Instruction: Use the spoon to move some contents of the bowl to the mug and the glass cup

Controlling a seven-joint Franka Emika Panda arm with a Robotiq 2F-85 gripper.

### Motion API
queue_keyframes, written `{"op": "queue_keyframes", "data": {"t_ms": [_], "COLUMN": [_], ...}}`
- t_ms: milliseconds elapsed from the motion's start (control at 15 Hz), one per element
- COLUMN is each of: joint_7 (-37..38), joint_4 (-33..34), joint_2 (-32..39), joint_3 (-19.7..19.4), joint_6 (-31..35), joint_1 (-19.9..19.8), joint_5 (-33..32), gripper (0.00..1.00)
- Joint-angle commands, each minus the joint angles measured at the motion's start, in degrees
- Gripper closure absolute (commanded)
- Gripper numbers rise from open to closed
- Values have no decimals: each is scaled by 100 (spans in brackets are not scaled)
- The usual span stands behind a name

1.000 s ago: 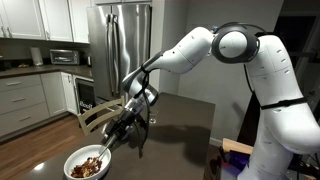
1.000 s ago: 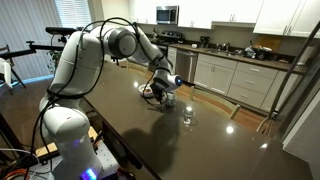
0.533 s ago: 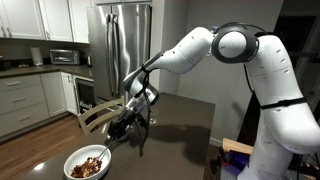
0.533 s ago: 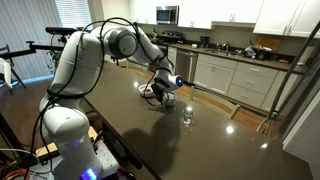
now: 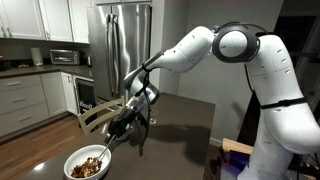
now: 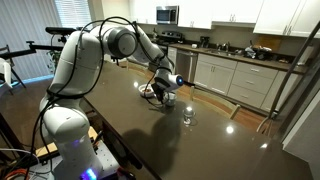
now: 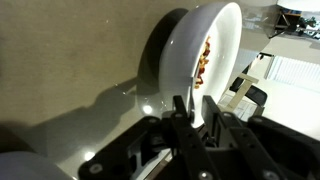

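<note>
The white bowl (image 5: 87,165) stands at the near table edge with brown and reddish contents (image 5: 88,166) in it. In the wrist view the bowl (image 7: 222,35) lies just ahead of the fingers, and the contents (image 7: 204,62) show inside. My gripper (image 7: 196,103) is part open around the thin pale handle of the spoon (image 7: 197,88). The spoon (image 5: 106,151) slants down from the gripper (image 5: 124,128) into the bowl's contents. The glass cup (image 6: 187,116) stands a little apart from the gripper (image 6: 160,90). I cannot make out the mug for sure.
The dark glossy table (image 6: 130,135) stretches away from the robot's base. A wooden chair (image 5: 95,117) stands behind the bowl's side of the table. Kitchen cabinets (image 6: 245,85) and a steel fridge (image 5: 120,45) lie beyond the table.
</note>
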Motion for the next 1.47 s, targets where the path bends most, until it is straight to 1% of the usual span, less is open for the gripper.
{"op": "queue_keyframes", "data": {"t_ms": [0,133,200,267,333,533,600,667,733,1133,1200,1267,1400], "joint_7": [49,59,58,63,49,56,60,65,68,68,58,53,54], "joint_4": [-75,-83,-90,-98,-105,-121,-129,-137,-147,-195,-198,-206,-208], "joint_2": [-95,-102,-104,-110,-116,-129,-134,-141,-147,-175,-175,-182,-185], "joint_3": [59,57,56,54,56,54,53,53,54,60,63,65,68], "joint_6": [-68,-65,-65,-64,-71,-69,-66,-66,-64,-65,-70,-69,-76], "joint_1": [-109,-106,-108,-107,-110,-109,-108,-107,-105,-107,-111,-111,-114], "joint_5": [-111,-118,-115,-117,-115,-115,-114,-116,-114,-90,-82,-76,-68], "gripper": [89,97,80,71,95,95,70,69,64,25,36,57,65]}}
